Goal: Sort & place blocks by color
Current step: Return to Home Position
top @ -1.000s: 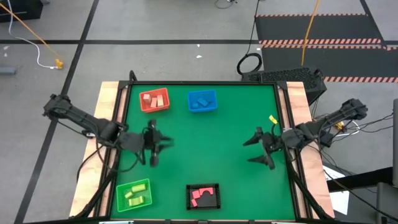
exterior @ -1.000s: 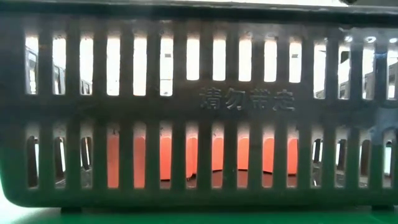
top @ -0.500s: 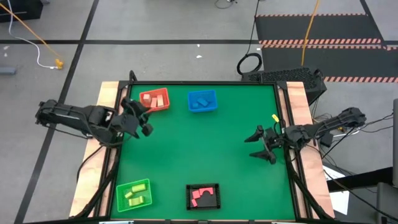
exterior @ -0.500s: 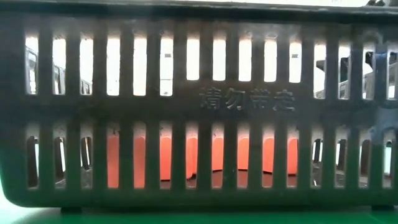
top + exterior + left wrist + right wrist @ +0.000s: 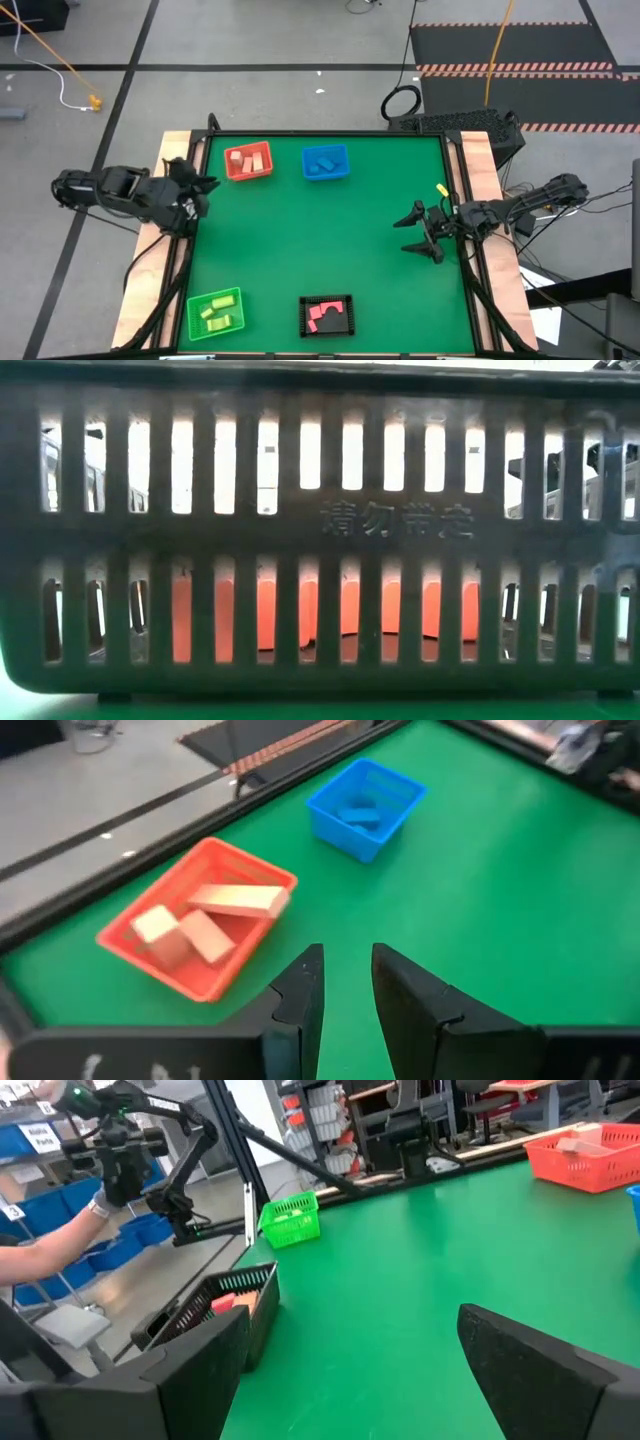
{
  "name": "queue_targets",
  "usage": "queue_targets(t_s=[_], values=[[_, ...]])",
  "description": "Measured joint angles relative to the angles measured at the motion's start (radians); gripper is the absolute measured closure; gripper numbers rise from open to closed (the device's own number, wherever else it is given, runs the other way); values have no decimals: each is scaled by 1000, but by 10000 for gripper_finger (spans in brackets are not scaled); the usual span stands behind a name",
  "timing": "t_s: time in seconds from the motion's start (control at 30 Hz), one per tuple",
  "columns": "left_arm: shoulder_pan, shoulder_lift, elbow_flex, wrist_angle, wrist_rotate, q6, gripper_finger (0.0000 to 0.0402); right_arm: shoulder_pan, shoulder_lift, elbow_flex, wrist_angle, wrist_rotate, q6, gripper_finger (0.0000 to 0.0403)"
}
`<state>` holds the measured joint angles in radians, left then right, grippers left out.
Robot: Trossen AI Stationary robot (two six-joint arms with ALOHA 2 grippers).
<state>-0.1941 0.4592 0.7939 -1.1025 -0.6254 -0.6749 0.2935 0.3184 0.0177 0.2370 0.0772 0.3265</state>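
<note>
Four baskets hold the blocks. The red basket [image 5: 248,162] [image 5: 200,935] holds tan blocks [image 5: 235,901]. Blue blocks [image 5: 358,815] lie in the blue basket [image 5: 325,162]. Yellow-green blocks [image 5: 214,316] fill the green basket [image 5: 215,312], and red/pink blocks [image 5: 322,315] [image 5: 320,622] sit in the black basket [image 5: 327,315]. My left gripper [image 5: 190,185] [image 5: 347,970] hangs at the table's left edge, near the red basket, open by a narrow gap and empty. My right gripper [image 5: 420,232] [image 5: 350,1380] hovers near the right edge, wide open and empty.
The black basket's slotted wall [image 5: 320,520] fills the low view. The green mat [image 5: 330,240] lies bare between the baskets. Beyond the table's edge, the right wrist view shows a person's arm [image 5: 40,1250] and shelving.
My left gripper has pulled back from the mat's left-centre toward the table's left and far edges, turning as it went, and now hangs at the left edge beside the red basket. My right gripper has sunk a little.
</note>
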Motion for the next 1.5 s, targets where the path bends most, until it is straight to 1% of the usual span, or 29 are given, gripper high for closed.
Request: queue_targets(t_s=[0.07, 0.13, 0.27, 0.43, 0.5, 0.57, 0.67, 0.83, 0.97, 1.13, 1.27, 1.5], values=[[-16, -61, -68, 55, 1, -1, 314, 0, 1, 0, -6, 0, 0, 57], [-30, -115, -140, 143, 10, 23, 314, 0, 1, 0, -5, 0, 0, 57], [-48, -184, -319, 461, 89, 170, 314, 0, 1, -1, -5, 0, -2, 57], [-49, -200, -534, 904, 182, 357, 314, 0, 1, -1, -5, 0, -2, 57], [-48, -198, -603, 1034, 189, 395, 314, 0, 1, -2, -5, 0, -2, 57], [-47, -198, -657, 1115, 189, 409, 314, 0, 1, -2, -3, 0, 0, 57], [-45, -199, -700, 1161, 189, 407, 314, 0, 1, -2, -2, 0, 0, 57], [-28, -199, -733, 1168, 189, 375, 314, 0, 1, -3, -2, 0, 1, 57], [-18, -199, -763, 1175, 169, 346, 314, 0, 1, -3, -3, 0, 1, 57], [-7, -199, -769, 1176, 152, 321, 314, 0, 1, -3, -3, 0, -19, 57], [-7, -199, -769, 1176, 152, 349, 314, 0, 1, -3, -3, 0, -41, 57], [-7, -199, -769, 1175, 127, 340, 314, 0, 1, -3, -3, 0, -43, 57]])
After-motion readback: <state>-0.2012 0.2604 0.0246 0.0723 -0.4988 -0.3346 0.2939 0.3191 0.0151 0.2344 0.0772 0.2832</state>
